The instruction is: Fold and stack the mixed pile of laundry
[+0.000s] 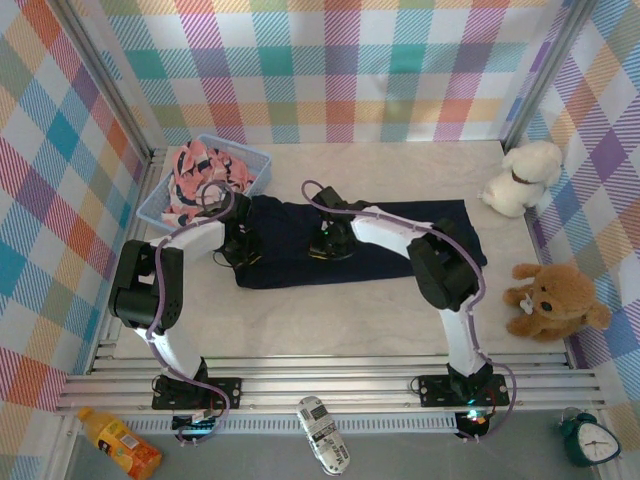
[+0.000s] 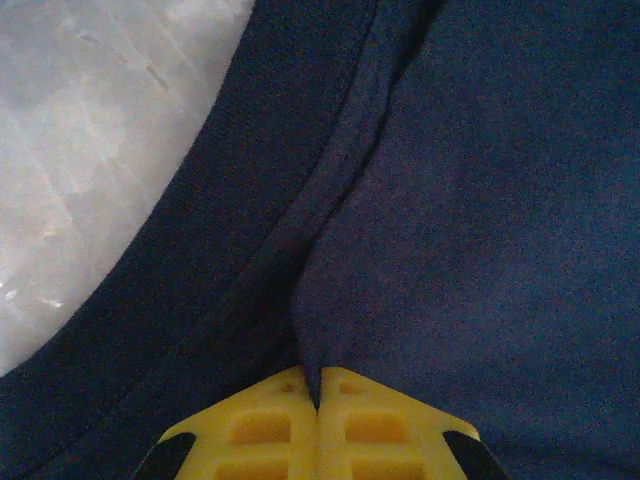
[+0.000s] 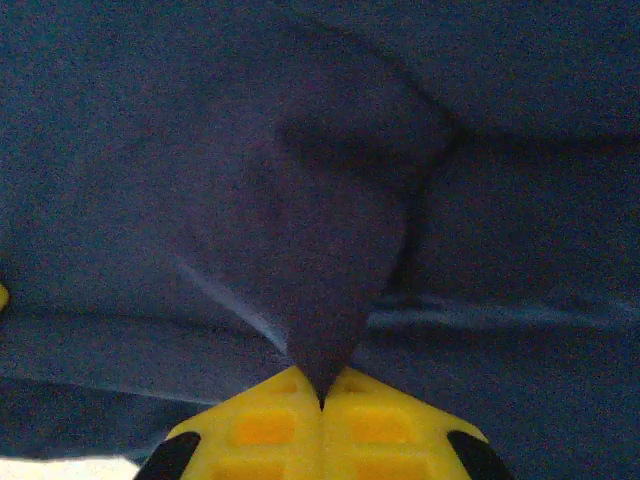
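Right up close, the two yellow fingers [image 2: 260, 430] of the left hand [image 2: 318, 400] are pressed together. A thin fold of the navy T-shirt [image 2: 480, 250] is pinched between them. A thick sewn band of the shirt curves past at 9 o'clock, and bare white bench [image 2: 90, 150] shows at 10 o'clock.

The right hand [image 3: 321, 400] is squeezed together too. A pointed peak of the dark blue cloth [image 3: 150, 150] is pulled up into it. The cloth around it is soft and wrinkly.

From above, the navy T-shirt [image 1: 400, 235] lies as a long dark strip across the middle of the bench [image 1: 340, 320]. The left hand [image 1: 240, 245] is on its 9 o'clock end. The right hand [image 1: 330, 243] is near its middle.

The pink garment [image 1: 200, 170] is bunched up in the blue basket [image 1: 262, 160] at 10 o'clock. The basket touches the shirt's corner.

A wide bare strip of bench lies at 6 o'clock of the shirt. A thinner bare strip lies at 12 o'clock, up to the checked wall.

At 2 o'clock sits a white plush dog [image 1: 522, 177], near the shirt's far end. At 4 o'clock lies a brown plush bear [image 1: 555, 300], a little apart from it.
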